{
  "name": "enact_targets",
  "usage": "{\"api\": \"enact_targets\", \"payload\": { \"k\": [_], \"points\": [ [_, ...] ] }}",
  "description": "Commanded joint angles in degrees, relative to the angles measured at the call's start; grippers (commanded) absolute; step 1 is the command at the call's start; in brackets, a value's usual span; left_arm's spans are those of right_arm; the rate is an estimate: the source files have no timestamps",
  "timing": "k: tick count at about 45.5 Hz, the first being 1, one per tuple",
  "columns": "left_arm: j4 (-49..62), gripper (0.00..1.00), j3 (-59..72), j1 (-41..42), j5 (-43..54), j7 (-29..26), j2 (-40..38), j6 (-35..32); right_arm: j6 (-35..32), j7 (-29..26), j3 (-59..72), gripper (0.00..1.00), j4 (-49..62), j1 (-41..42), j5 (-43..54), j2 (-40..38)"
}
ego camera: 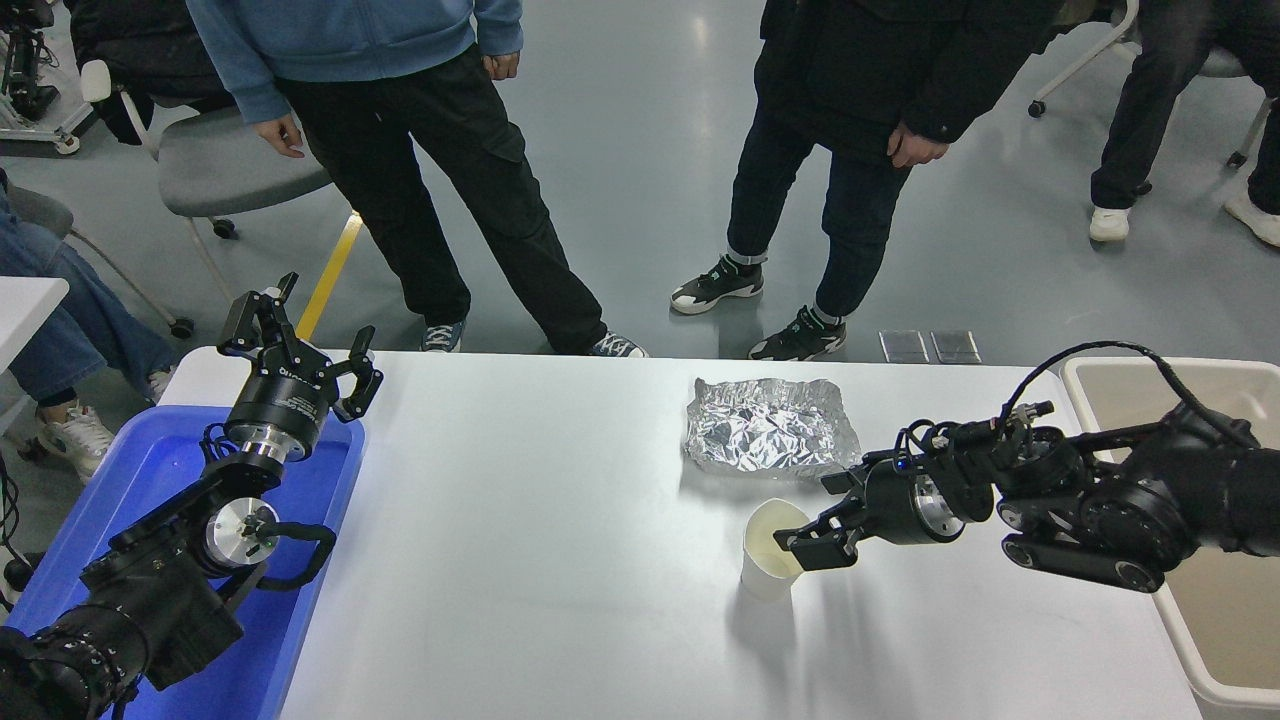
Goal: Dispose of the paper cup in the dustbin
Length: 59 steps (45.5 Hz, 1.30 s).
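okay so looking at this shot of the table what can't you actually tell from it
- Whether the right gripper actually grips the paper cup: one finger overlaps the rim, hiding any contact.
- Inside of the cup: mostly hidden by that finger.
- The dustbin: cut off by the right edge and covered by the right arm.
- The blue tray: largely hidden under the parked left arm.

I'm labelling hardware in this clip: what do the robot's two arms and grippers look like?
Both arms are black, built of chunky cylindrical joints. The left gripper sits on a black barrel with white lettering and a silver ring; a silver disc shows lower down. The right gripper has a silver disc at the wrist, a small blue light and loose black cables looping over the arm.
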<state>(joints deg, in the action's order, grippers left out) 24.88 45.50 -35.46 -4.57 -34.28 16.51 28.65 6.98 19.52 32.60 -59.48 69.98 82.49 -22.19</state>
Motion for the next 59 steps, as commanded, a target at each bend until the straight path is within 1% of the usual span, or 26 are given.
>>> {"api": "enact_targets", "payload": {
  "k": [1,2,3,4,8,11,13,14,16,19,25,30,38,43,51,55,59],
  "points": [
    [0.0,1.00,0.0,0.0,0.0,0.0,0.0,0.0,1.3,3.3,0.4,0.60,1.0,-0.2,0.7,0.4],
    [0.0,1.00,-0.1,0.0,0.0,0.0,0.0,0.0,1.2,3.5,0.4,0.50,1.0,-0.2,0.8,0.4],
    [0.0,1.00,0.0,0.0,0.0,0.0,-0.1,0.0,1.2,3.6,0.4,0.39,0.9,0.0,0.9,0.4],
    [0.0,1.00,0.0,0.0,0.0,0.0,-0.1,0.0,1.2,3.7,0.4,0.30,0.9,0.1,0.9,0.4],
    [0.0,1.00,-0.1,0.0,0.0,0.0,0.0,0.0,1.2,3.7,0.4,0.19,0.9,0.2,1.1,0.4],
    [0.0,1.00,0.0,0.0,0.0,0.0,-0.1,0.0,1.2,3.7,0.4,0.17,1.2,0.2,1.1,0.5],
    [0.0,1.00,0.0,0.0,0.0,0.0,0.0,0.0,1.2,3.7,0.4,0.08,1.3,0.2,1.2,0.5],
    [0.0,1.00,0.0,0.0,0.0,0.0,-0.1,0.0,1.1,3.7,0.4,0.07,1.4,0.2,1.2,0.5],
    [0.0,1.00,0.0,0.0,0.0,0.0,0.0,0.0,1.2,3.7,0.4,0.07,1.5,0.2,1.2,0.6],
    [0.0,1.00,0.0,0.0,0.0,0.0,0.0,0.0,1.1,3.7,0.8,0.00,1.6,0.2,1.5,0.6],
    [0.0,1.00,0.0,0.0,0.0,0.0,0.0,0.0,1.2,3.9,2.4,0.00,2.2,0.6,2.4,0.5],
    [0.0,1.00,-0.1,0.0,0.0,0.0,-0.1,0.0,1.2,5.9,2.5,0.00,2.5,0.6,2.4,0.5],
    [0.0,1.00,0.0,0.0,0.0,0.0,-0.1,0.0,1.2,5.9,2.3,0.00,2.3,1.1,2.2,0.1],
    [0.0,1.00,0.0,0.0,0.0,0.0,0.0,0.0,0.8,5.9,2.3,0.00,2.0,3.3,1.2,-0.5],
    [-0.1,1.00,0.0,0.0,0.0,0.0,0.0,0.0,-0.5,5.8,2.5,0.00,-3.2,10.0,-0.2,-6.4],
    [-0.1,1.00,0.0,0.0,0.0,0.0,0.0,0.0,-3.1,5.8,2.3,0.00,-7.2,14.0,-1.4,-10.7],
    [0.0,1.00,0.0,0.0,0.0,0.0,0.0,0.0,-6.5,5.6,2.6,0.00,-12.1,19.0,-4.5,-14.5]
  ]
}}
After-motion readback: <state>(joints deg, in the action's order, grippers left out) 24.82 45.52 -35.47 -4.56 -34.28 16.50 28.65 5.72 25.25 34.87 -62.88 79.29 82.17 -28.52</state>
